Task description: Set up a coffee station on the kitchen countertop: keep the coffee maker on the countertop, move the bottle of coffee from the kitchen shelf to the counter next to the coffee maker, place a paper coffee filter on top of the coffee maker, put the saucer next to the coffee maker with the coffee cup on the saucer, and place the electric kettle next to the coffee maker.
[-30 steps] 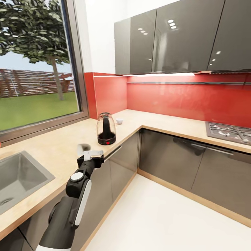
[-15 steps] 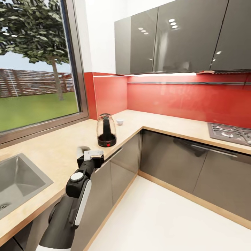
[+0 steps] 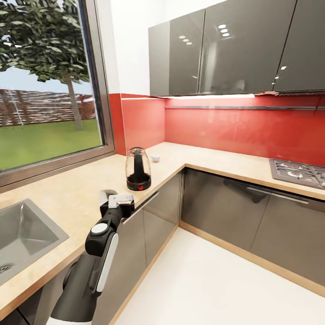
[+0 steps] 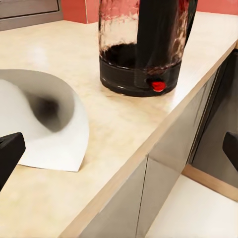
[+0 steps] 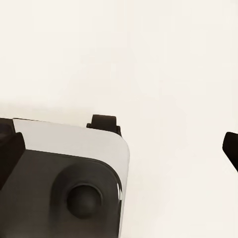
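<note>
The electric kettle [image 3: 137,169], clear glass with a black base and red switch, stands near the corner of the kitchen countertop [image 3: 67,189]; it also appears close up [image 4: 141,47]. Behind it sits the small white coffee cup [image 3: 155,157]. A pale paper coffee filter [image 4: 47,124] lies on its side on the worktop, just short of the kettle. My left gripper [image 3: 119,199] hovers over the counter's front edge by the filter, open [image 4: 119,151], nothing held. My right gripper [image 5: 119,148] is open over the white floor.
A steel sink [image 3: 22,230] is set into the counter at the left under a large window. A gas hob [image 3: 298,171] lies at the right. Dark grey wall cabinets [image 3: 225,45] hang above a red backsplash. White floor [image 3: 216,280] opens to the right.
The whole view has shifted slightly, so the camera has moved. The left arm keeps the same pose, and the kettle and cup stay in place.
</note>
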Robot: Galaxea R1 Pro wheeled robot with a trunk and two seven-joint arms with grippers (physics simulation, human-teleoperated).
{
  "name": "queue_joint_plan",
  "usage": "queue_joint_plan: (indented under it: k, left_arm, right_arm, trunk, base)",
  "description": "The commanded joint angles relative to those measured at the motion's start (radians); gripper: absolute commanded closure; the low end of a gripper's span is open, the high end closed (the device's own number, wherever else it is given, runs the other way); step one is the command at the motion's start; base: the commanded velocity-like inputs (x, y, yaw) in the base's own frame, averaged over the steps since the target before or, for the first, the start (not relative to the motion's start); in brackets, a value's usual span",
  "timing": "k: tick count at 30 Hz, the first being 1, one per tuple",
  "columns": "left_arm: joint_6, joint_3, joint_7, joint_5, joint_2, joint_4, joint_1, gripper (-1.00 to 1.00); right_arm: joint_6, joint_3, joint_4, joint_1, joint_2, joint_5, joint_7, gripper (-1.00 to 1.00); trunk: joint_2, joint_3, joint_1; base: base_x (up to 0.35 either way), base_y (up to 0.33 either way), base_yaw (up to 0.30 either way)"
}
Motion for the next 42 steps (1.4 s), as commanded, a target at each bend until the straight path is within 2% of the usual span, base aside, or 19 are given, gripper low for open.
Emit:
queue_joint_plan:
  k: [1,13,42]
  left_arm:
    - [0.006,-0.001,0.001,-0.007,0.0,0.0,-0.001,-1.0]
    - [0.005,0.014,0.0,-0.006,0.0,0.013,-0.001,-1.0]
    - [0.003,0.014,0.0,-0.005,0.0,0.04,-0.001,-1.0]
  right_arm:
    - [-0.003,0.002,0.001,-0.001,0.0,0.008,0.001,-1.0]
    - [-0.003,0.001,0.001,-0.001,0.0,0.008,0.001,-1.0]
    - [-0.003,0.002,0.001,-0.001,0.0,0.008,0.001,-1.0]
  trunk:
    - [-0.001,-0.001,0.0]
    - [-0.001,-0.001,0.0]
    - [-0.001,-0.001,0.0]
  base:
    - [0.0,0.0,0.0]
    - [0.0,0.0,0.0]
    - [0.002,0.0,0.0]
